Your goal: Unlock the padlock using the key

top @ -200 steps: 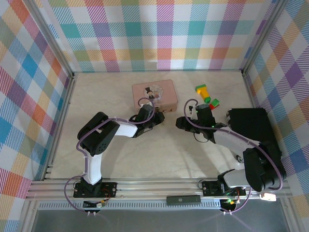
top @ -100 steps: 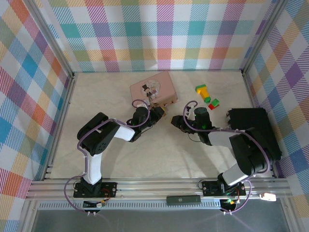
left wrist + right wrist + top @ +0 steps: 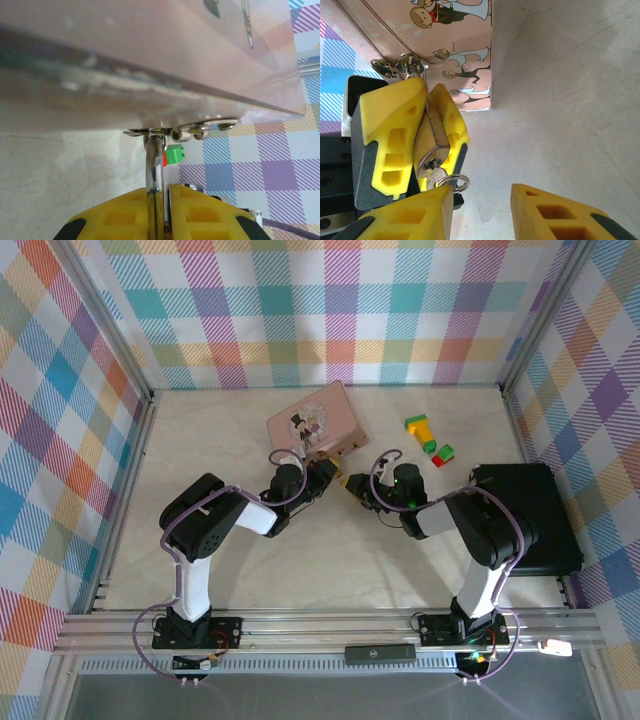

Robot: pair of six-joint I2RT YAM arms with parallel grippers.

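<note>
Jaws at the lock: left clamped, right parted beside the key.
My left gripper (image 3: 160, 205) is pinched tight on the padlock (image 3: 431, 142), steadying its brass body with the keyhole end turned toward my other arm. The shackle (image 3: 153, 165) runs up into the hasp of the pink tin (image 3: 435, 30), so the lock can't swing. The key (image 3: 436, 176) sits in the keyhole. Its ring is just beside one finger of my right gripper (image 3: 482, 212), whose jaws stand apart around nothing. I judge closing on the key comes next.

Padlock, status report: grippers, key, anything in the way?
Left gripper shut on padlock. Right gripper open, beside key in keyhole. Pink tin close behind.
</note>
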